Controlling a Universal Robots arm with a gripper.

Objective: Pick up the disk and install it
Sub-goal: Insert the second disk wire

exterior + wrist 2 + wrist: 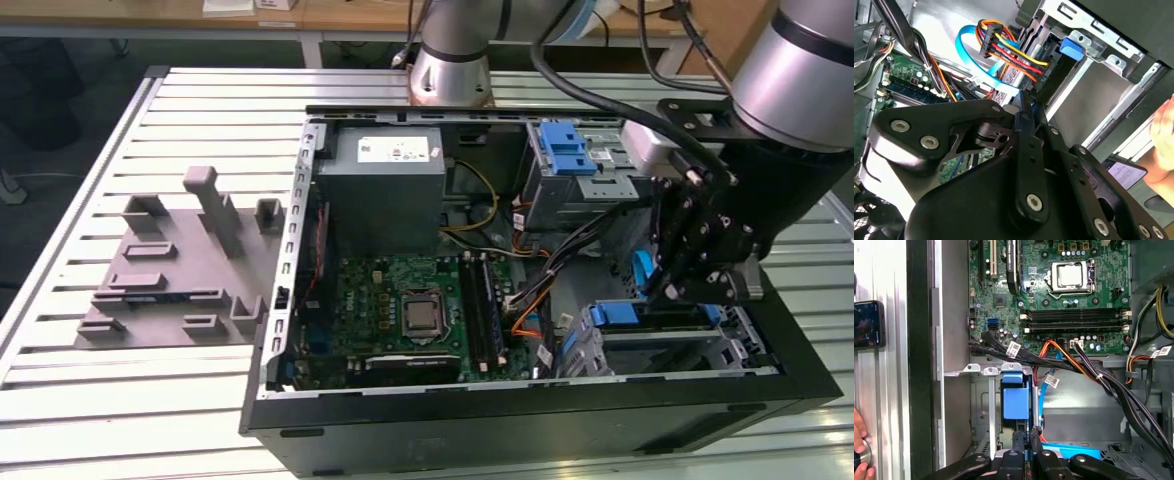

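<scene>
1. One open computer case (534,420) is lying on one slatted tabletop (120,400)
2. One motherboard (387,320) is sitting inside, carrying one processor (422,313)
3. One grey power-supply box (387,190) is showing
4. Two blue-latched drive cages (574,160) (654,330) are showing
5. One grey fixture plate (174,270) is lying beside the case
6. One robot hand (687,285) is reaching in
7. One phone (868,325) is lying by the case in the first wrist view

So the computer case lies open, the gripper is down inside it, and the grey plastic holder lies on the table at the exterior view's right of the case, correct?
No. The exterior view shows the grey plastic holder on the table at that view's left of the computer case, not its right. The case does lie open, with the gripper down inside it.
</scene>
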